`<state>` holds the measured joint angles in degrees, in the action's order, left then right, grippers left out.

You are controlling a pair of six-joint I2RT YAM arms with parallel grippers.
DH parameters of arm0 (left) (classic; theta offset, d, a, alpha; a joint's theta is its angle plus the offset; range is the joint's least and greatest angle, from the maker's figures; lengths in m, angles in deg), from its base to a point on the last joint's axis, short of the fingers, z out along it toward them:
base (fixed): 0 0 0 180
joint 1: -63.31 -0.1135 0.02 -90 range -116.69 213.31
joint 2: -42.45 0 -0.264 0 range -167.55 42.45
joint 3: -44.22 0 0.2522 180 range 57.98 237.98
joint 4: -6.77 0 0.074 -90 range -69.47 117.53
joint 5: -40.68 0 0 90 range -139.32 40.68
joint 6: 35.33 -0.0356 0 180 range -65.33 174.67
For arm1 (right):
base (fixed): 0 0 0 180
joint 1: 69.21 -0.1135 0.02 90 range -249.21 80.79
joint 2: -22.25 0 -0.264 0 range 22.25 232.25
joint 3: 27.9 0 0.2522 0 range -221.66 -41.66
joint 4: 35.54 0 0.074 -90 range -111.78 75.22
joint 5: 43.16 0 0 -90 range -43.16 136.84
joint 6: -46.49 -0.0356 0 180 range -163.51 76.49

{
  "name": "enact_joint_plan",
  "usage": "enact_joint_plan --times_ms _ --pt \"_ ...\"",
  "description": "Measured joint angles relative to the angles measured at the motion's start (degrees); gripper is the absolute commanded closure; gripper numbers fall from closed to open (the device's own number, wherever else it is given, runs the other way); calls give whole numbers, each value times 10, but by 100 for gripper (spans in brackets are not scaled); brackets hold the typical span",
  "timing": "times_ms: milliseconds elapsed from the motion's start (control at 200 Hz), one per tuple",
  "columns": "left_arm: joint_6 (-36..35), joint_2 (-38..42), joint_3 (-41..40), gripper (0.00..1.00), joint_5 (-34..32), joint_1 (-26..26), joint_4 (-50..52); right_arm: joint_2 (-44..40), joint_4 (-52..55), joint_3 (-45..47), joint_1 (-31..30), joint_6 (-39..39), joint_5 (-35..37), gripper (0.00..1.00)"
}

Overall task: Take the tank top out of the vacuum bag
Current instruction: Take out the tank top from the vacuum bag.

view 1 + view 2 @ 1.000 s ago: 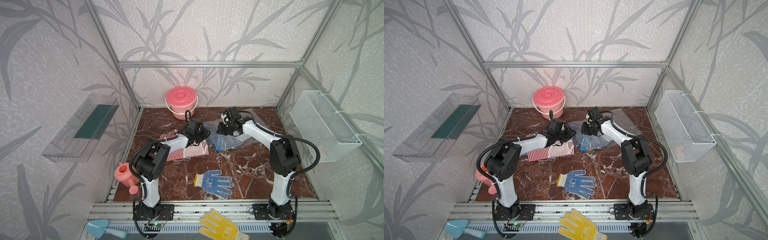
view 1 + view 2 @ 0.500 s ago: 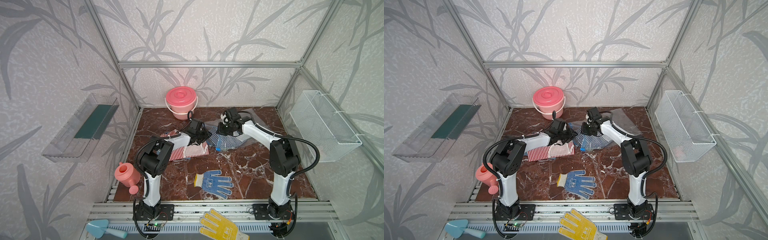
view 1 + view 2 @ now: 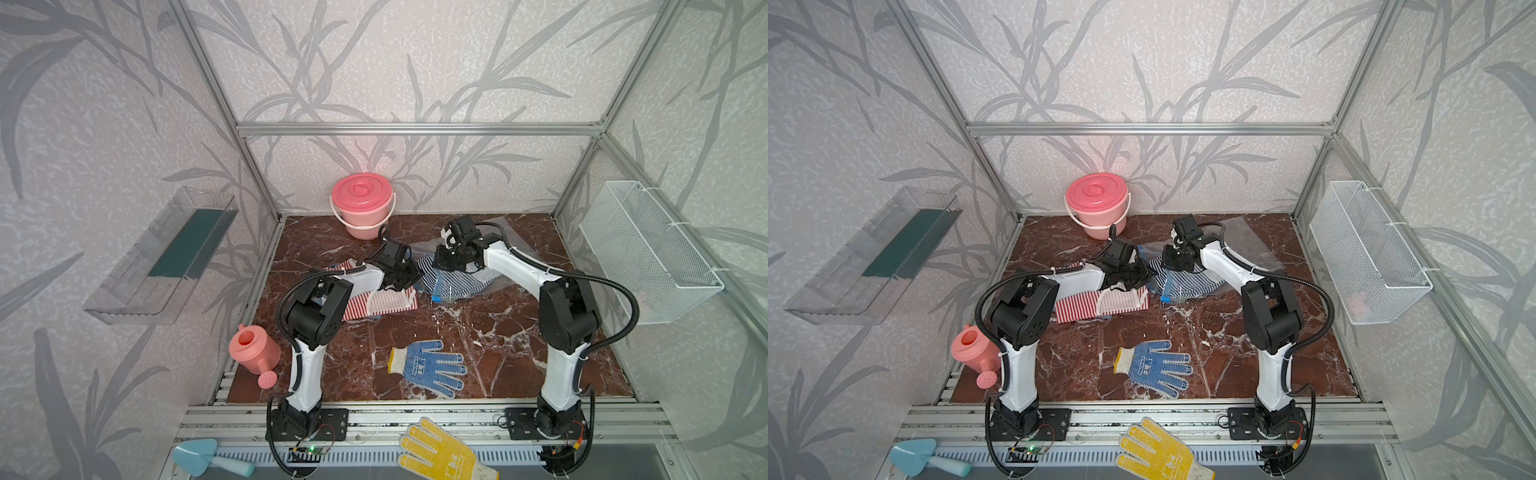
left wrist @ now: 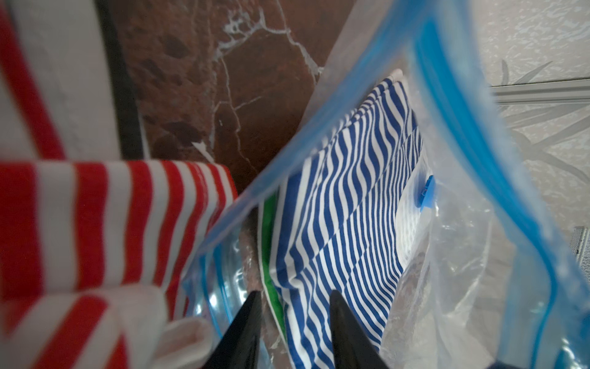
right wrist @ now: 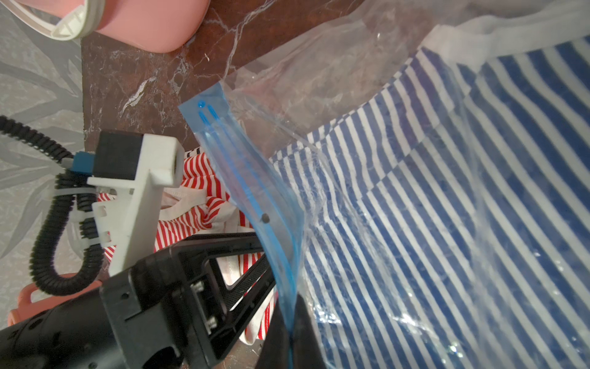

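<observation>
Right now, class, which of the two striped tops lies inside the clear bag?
The blue-and-white striped top, seen through the vacuum bag's plastic; the red-and-white striped top lies outside it.

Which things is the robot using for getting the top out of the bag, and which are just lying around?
For the job: vacuum bag, blue-striped tank top inside it, right gripper pinching the bag's zip edge, left gripper at the bag's mouth.
Just lying about: red-striped top, pink bucket, watering can, blue glove, yellow glove, trowel, wire basket.
</observation>
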<state>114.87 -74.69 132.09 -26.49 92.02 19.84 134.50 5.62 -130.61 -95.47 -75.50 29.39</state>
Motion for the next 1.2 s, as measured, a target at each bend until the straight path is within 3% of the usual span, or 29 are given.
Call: enact_joint_plan --times_ms 875,1200 --pt "-1 -19 31 65 -21 27 63 0 11 -8 0 1 0 100" --pt "14 -21 49 70 -34 30 64 0 12 -12 0 0 0 100"
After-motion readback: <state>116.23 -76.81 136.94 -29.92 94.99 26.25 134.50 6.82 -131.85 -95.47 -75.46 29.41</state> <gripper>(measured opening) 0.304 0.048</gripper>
